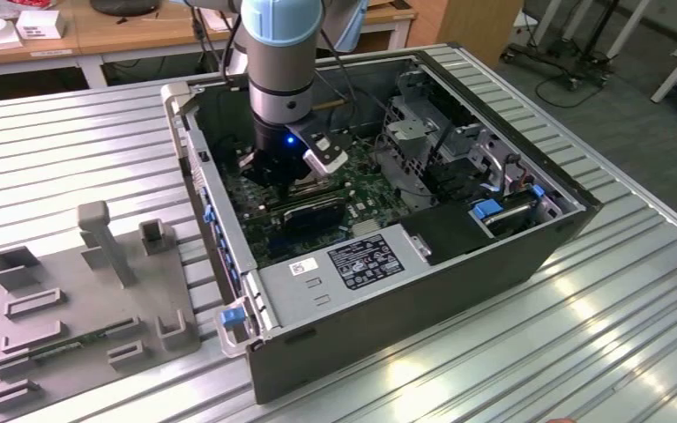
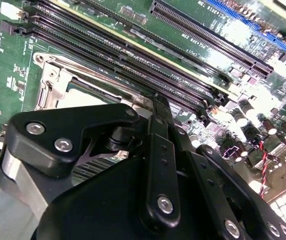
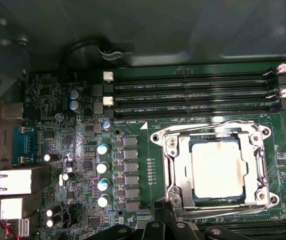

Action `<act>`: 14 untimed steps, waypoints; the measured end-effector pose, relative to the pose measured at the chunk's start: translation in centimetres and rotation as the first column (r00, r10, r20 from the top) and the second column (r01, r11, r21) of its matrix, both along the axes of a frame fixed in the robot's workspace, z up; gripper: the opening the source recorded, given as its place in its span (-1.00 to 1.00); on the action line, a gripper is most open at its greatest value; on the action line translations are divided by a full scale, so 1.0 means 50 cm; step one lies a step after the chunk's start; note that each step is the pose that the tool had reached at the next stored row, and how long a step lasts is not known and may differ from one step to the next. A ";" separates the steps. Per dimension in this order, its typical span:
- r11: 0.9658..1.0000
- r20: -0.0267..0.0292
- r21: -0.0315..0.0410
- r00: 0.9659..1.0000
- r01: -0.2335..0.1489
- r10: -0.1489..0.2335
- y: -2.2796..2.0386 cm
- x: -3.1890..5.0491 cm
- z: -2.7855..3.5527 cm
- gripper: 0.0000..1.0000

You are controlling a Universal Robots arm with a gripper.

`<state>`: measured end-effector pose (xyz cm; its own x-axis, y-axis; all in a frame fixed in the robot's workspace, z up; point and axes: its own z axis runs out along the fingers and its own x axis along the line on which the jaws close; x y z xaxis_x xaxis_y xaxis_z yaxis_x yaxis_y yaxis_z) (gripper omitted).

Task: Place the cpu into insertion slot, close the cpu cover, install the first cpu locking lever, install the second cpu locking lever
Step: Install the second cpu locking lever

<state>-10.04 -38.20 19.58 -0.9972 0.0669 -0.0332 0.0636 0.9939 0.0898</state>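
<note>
Silvery cpu [image 3: 218, 170] sits in the insertion slot [image 3: 169, 169] with cpu cover [image 3: 214, 131] closed over it, first wrist view. My gripper [image 1: 278, 172] hangs inside the case [image 1: 433, 273] in the exterior view; jaw state, can't tell. Board print too small to read.

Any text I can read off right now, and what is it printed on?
White label on the grey metal box: print too small to read.
White lettering on the motherboard beside the memory slots: illegible.
The cpu top: no marking visible.
</note>
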 end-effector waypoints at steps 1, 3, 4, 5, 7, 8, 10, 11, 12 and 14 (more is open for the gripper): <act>1.000 0.000 0.000 1.000 0.000 0.000 0.0000 0.000 0.002 -0.79; 1.000 0.000 0.000 1.000 0.000 0.000 0.0000 0.000 0.006 -0.79; 1.000 -0.001 0.000 1.000 0.000 0.000 0.0000 0.000 0.010 -0.79; 1.000 -0.001 0.000 1.000 0.000 0.000 0.0000 0.000 0.013 -0.79; 1.000 -0.001 0.000 1.000 0.000 0.000 0.0001 0.000 0.020 -0.79; 1.000 -0.002 0.000 1.000 0.000 0.000 0.0000 0.000 0.024 -0.79; 1.000 -0.002 0.000 1.000 0.000 0.000 0.0000 0.000 0.032 -0.79; 1.000 -0.002 0.000 1.000 0.000 0.000 0.0000 0.000 0.036 -0.79; 1.000 -0.002 0.000 1.000 0.000 0.000 0.0000 0.000 0.040 -0.79; 1.000 -0.002 0.000 1.000 0.000 0.000 0.0000 0.000 0.049 -0.79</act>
<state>-10.03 -38.20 22.03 -0.9973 0.0668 -0.0312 0.0638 0.9939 0.0896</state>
